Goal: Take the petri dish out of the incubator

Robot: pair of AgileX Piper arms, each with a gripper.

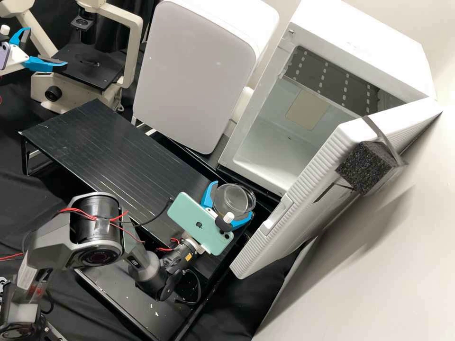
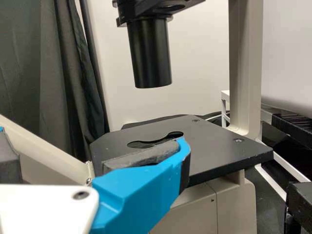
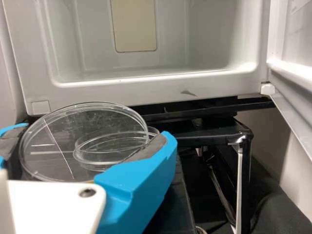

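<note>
In the high view my right gripper [image 1: 232, 201] is shut on a clear round petri dish [image 1: 226, 193], outside the incubator [image 1: 255, 105] and in front of its opening. The right wrist view has the dish [image 3: 53, 139] between the blue fingers of my right gripper [image 3: 95, 135], with a smaller clear round dish overlapping it; whether that one lies inside cannot be told. Beyond stands the incubator [image 3: 146, 92], door open. My left gripper [image 1: 46, 47] is open by the microscope at the upper left; from its own wrist, the left gripper [image 2: 95, 148] has nothing between its fingers.
The incubator door [image 1: 303, 189] swings out to the right, a black foam block [image 1: 365, 166] strapped to it. A low black platform [image 1: 109, 151] extends leftward from the right gripper. A white appliance [image 1: 194, 71] stands behind it. The microscope stage [image 2: 219, 151] lies beyond the left gripper.
</note>
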